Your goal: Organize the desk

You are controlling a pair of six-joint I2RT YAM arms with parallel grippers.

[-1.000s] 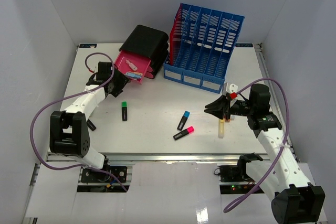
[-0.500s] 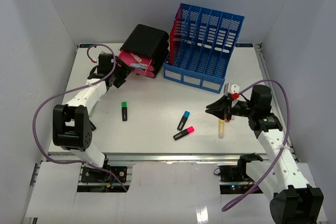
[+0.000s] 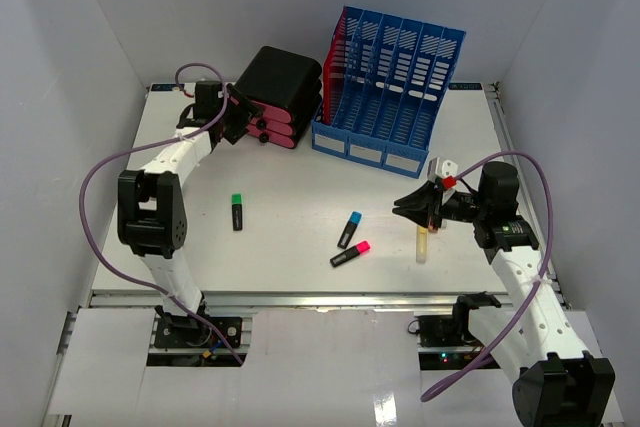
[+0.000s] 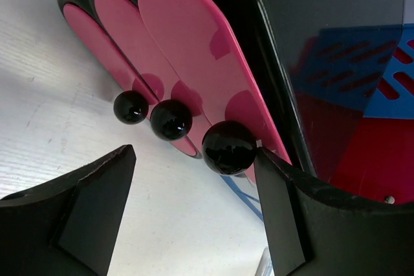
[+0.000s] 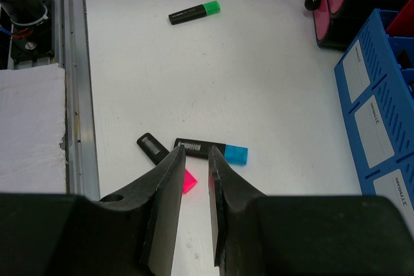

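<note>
Far on desk (image 3: 300, 277), pink drawers (image 3: 283, 97) shut, blue file rack (image 3: 392, 82), left pincer (image 3: 238, 119) apart, right pincer (image 3: 400, 209) together

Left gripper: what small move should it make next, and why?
Probably pull the left gripper straight back from the drawer unit. Its jaws are open with the nearest knob between them, all three pink drawers look shut, and the green highlighter lies loose on the desk.
</note>
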